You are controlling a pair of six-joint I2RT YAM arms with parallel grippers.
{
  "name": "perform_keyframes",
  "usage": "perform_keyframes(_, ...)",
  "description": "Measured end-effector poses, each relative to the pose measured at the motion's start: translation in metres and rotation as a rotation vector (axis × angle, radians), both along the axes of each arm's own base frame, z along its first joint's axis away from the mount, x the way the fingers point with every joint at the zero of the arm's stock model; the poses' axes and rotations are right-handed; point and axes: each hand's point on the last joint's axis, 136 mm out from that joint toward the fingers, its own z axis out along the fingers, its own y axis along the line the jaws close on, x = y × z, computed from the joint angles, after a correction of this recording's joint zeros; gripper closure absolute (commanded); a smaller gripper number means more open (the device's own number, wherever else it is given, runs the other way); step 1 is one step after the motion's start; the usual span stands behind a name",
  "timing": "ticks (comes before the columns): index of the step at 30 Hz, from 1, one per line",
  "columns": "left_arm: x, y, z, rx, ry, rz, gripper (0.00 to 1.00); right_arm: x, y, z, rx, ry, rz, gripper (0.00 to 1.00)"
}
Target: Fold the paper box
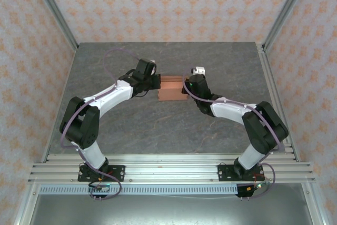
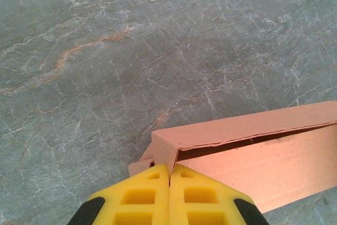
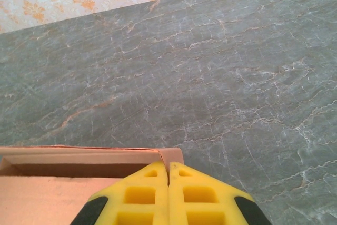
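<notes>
Black-jointed white arms [image 1: 113, 94], looping lilac cables [image 1: 121, 50], yellow hollow-celled gripper fingers [image 2: 138, 199].

Open table [image 1: 158, 127] near and beyond the paper box [image 1: 170, 89]; walls [image 1: 31, 77] enclose.

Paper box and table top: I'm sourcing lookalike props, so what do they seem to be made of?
Paper box: thin salmon-orange card, matte; it holds sharp creases and shows a slightly ragged edge. Table top: grey-green with pale veins and rusty streaks like marble, low sheen; possibly a printed laminate rather than stone.
</notes>
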Motion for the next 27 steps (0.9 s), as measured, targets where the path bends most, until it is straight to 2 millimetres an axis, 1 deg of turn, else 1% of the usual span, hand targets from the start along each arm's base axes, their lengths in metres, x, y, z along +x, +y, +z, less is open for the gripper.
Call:
perform_keyframes(3, -0.002, -0.002, -0.002, -0.003, 0.008, -0.008, 0.72, -0.004, -0.001, 0.000, -0.014, -0.019, 0.021, 1.00)
perform_keyframes(6, -0.007, -0.002, -0.005, -0.013, 0.023, -0.014, 0.65, -0.004, -0.001, 0.001, -0.028, -0.040, 0.040, 1.00)
perform_keyframes(8, -0.010, -0.002, -0.001, -0.021, 0.022, -0.017, 0.59, -0.005, 0.001, 0.002, -0.036, -0.053, 0.054, 1.00)
perform_keyframes(11, -0.015, -0.001, 0.015, -0.036, -0.002, -0.022, 0.47, -0.005, 0.003, 0.002, -0.050, -0.066, 0.073, 1.00)
perform_keyframes(13, -0.018, -0.001, 0.030, -0.057, -0.029, -0.025, 0.37, -0.004, 0.003, 0.003, -0.058, -0.073, 0.081, 1.00)
perform_keyframes(17, -0.027, 0.002, 0.062, -0.092, -0.085, -0.019, 0.23, -0.005, 0.003, 0.002, -0.069, -0.079, 0.091, 1.00)
perform_keyframes(19, -0.029, 0.008, 0.075, -0.095, -0.113, 0.010, 0.22, -0.005, 0.003, 0.002, -0.072, -0.086, 0.094, 1.00)
perform_keyframes(22, -0.024, 0.017, 0.079, -0.064, -0.124, 0.059, 0.23, -0.005, 0.004, 0.003, -0.072, -0.092, 0.098, 1.00)
perform_keyframes(23, -0.021, 0.018, 0.078, -0.051, -0.120, 0.069, 0.24, -0.005, 0.004, 0.003, -0.073, -0.093, 0.099, 1.00)
perform_keyframes(25, -0.008, 0.016, 0.070, -0.025, -0.106, 0.086, 0.26, -0.006, 0.004, 0.003, -0.075, -0.094, 0.100, 1.00)
perform_keyframes(27, 0.004, 0.008, 0.059, 0.008, -0.087, 0.089, 0.30, -0.006, 0.004, 0.003, -0.076, -0.095, 0.101, 1.00)
